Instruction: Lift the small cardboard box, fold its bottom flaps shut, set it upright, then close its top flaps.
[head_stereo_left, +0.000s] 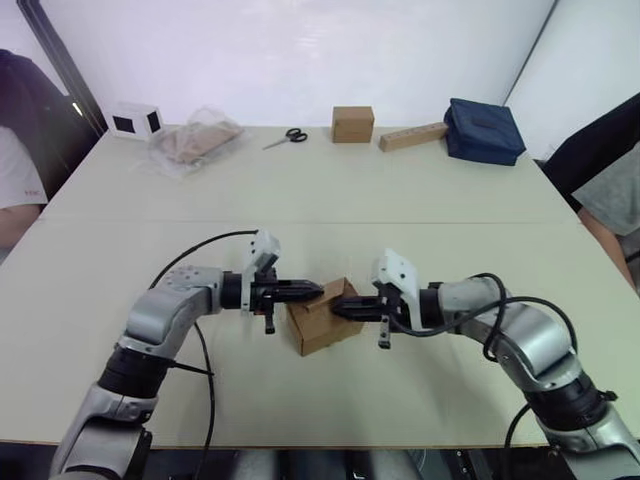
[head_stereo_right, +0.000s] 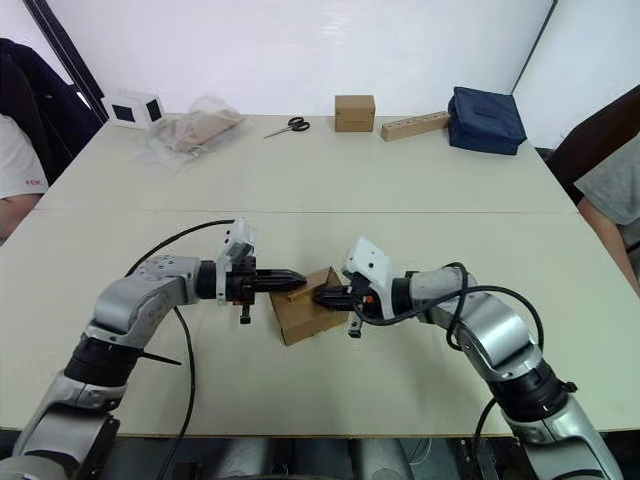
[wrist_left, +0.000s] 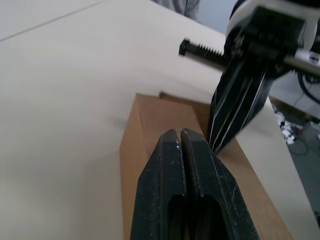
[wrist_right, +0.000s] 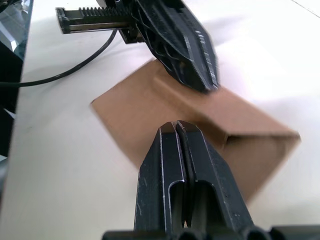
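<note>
Two robot arms with rounded silver-grey metal shells and black ribbed joint rings. Each wrist carries a small white angular housing. A thin black cable loops out from each arm. The left tool (head_stereo_left: 308, 292) and the right tool (head_stereo_left: 342, 306) each end in two glossy black, tapered fingers with grooved sides, pressed flat together. A black toothed bar with a bolt-like end runs beside each tool's base.

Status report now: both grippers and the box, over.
Left gripper and right gripper both shut, tips over the small cardboard box. Box standing on the table. Nothing in the way.
</note>
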